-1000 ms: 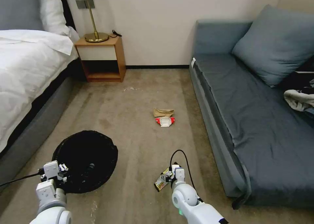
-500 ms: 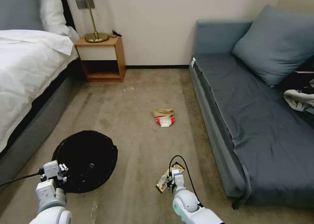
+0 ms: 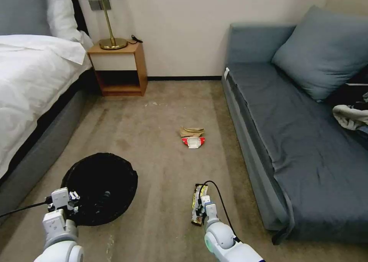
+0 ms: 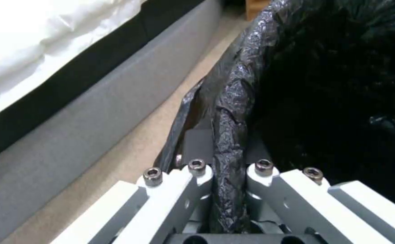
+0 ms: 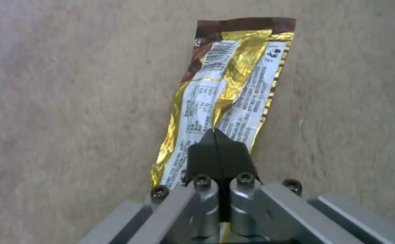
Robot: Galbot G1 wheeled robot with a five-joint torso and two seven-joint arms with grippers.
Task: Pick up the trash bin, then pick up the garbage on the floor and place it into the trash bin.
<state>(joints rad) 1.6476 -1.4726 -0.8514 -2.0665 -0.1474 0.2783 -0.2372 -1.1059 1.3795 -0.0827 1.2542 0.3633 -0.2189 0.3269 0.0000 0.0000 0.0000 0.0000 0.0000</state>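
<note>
three pieces of litter show: one gold-and-black snack wrapper (image 5: 224,98), one red-and-white packet (image 3: 193,141) and one crumpled tan paper (image 3: 191,131). one trash bin (image 3: 100,187), lined with a black bag, sits between the bed (image 3: 34,89) and the wrapper. the left end effector (image 4: 226,189) is clenched on the bin's bagged rim at its left edge. the right end effector (image 5: 218,149) is clamped on the wrapper, to the right of the bin, nearer the sofa (image 3: 306,139). the packet and paper lie touching on the carpet (image 3: 161,112), well beyond the bin. the wrapper bears a barcode and fine print too small to read.
</note>
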